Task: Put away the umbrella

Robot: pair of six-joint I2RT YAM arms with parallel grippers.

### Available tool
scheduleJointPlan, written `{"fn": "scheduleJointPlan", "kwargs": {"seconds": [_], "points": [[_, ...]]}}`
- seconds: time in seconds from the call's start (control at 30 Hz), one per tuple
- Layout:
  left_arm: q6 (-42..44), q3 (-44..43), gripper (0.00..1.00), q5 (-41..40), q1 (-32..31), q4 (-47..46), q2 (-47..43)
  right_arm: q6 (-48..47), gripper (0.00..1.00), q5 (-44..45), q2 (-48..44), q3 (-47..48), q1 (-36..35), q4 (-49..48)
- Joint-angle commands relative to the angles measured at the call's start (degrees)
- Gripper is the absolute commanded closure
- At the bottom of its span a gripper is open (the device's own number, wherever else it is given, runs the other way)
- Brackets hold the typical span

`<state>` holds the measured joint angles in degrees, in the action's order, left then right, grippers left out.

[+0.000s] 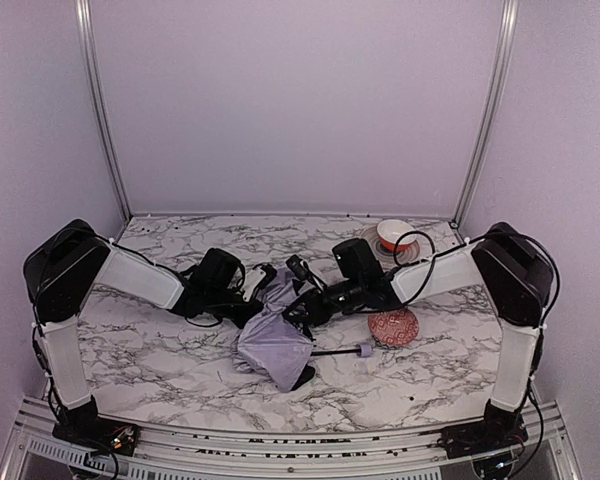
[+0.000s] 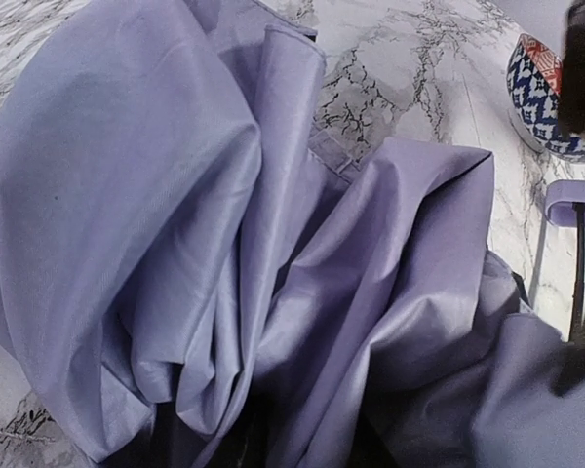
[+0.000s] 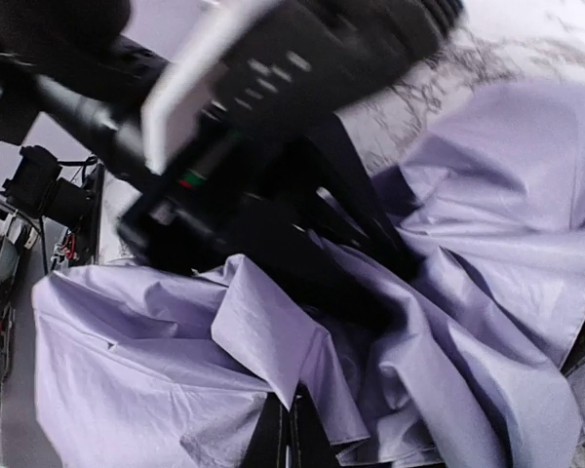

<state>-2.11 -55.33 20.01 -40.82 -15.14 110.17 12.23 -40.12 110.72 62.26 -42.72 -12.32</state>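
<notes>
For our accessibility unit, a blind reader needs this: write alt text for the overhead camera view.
The left arm and right arm reach inward to a crumpled lavender umbrella lying in the middle of a marble table, its handle pointing right. A red patterned bowl sits just beyond the handle.

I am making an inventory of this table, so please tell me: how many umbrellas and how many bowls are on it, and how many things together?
Umbrella: 1
Bowls: 2, the red patterned bowl and the red bowl with a white inside
Total: 4, counting the plate under the white-inside bowl
</notes>
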Motion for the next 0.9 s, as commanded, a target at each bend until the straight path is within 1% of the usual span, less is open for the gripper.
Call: {"fn": "scheduleJointPlan", "kwargs": {"seconds": [0.0, 0.1, 0.13, 0.2, 0.33, 0.43, 0.5, 0.57, 0.63, 0.67, 0.7, 0.77, 0.8, 0.83, 0.87], "points": [[0.6, 2.0, 0.76, 0.4, -0.6, 2.8, 1.2, 5.0, 1.0, 6.6, 5.9, 0.6, 1.7, -2.1], [-0.3, 1.9, 0.75, -1.7, -0.5, 2.7, 1.5, 3.5, 1.0, 7.4, 7.1, -1.1, 1.6, -1.0], [-0.8, 1.8, 0.74, -2.6, -0.4, 2.7, 1.7, 3.0, 1.0, 7.2, 7.1, -2.0, 1.5, -1.1], [-2.1, 1.8, 0.65, -5.8, -0.4, 2.5, 1.5, 1.2, 1.0, 5.9, 7.5, -2.7, 1.2, 0.2], [-5.0, 3.4, 0.43, -16.9, -0.3, 0.6, -2.2, -2.9, 1.0, 3.8, 9.7, -1.9, 0.5, 5.1], [-5.5, 6.1, 0.27, -26.0, -0.4, -1.6, -9.7, -4.7, 1.0, 3.7, 10.7, -2.8, 0.5, 6.8], [-4.6, 8.4, 0.18, -32.2, -0.3, -4.2, -14.8, -5.3, 1.0, 3.8, 11.1, -3.2, 0.5, 7.8], [-2.5, 10.3, 0.13, -35.0, -0.3, -5.9, -19.3, -5.5, 1.0, 3.5, 11.7, -3.5, 0.5, 8.3], [-0.1, 11.3, 0.1, -34.1, -0.4, -6.2, -23.6, -5.6, 1.0, 3.0, 12.1, -3.4, 0.5, 8.4], [1.5, 12.0, 0.1, -32.2, -0.8, -6.2, -25.7, -5.5, 1.0, 2.7, 12.2, -3.3, 0.5, 8.5], [3.7, 12.8, 0.13, -29.3, -1.9, -6.1, -28.3, -5.5, 1.0, 2.6, 12.3, -3.2, 0.5, 8.6], [11.7, 15.5, 0.21, -22.1, -6.8, -4.8, -33.3, -5.2, 1.0, 2.6, 12.2, -2.8, 0.5, 8.6], [16.4, 16.4, 0.23, -17.2, -9.9, -2.8, -35.5, -5.3, 1.0, 2.6, 12.2, -2.6, 0.5, 8.8], [21.2, 16.7, 0.22, -12.5, -12.8, 0.4, -37.1, -5.4, 1.0, 2.5, 12.2, -2.3, 0.5, 9.1], [24.7, 16.7, 0.2, -9.4, -15.5, 3.6, -38.1, -5.6, 1.0, 2.5, 12.3, -2.0, 0.5, 9.6]]}}
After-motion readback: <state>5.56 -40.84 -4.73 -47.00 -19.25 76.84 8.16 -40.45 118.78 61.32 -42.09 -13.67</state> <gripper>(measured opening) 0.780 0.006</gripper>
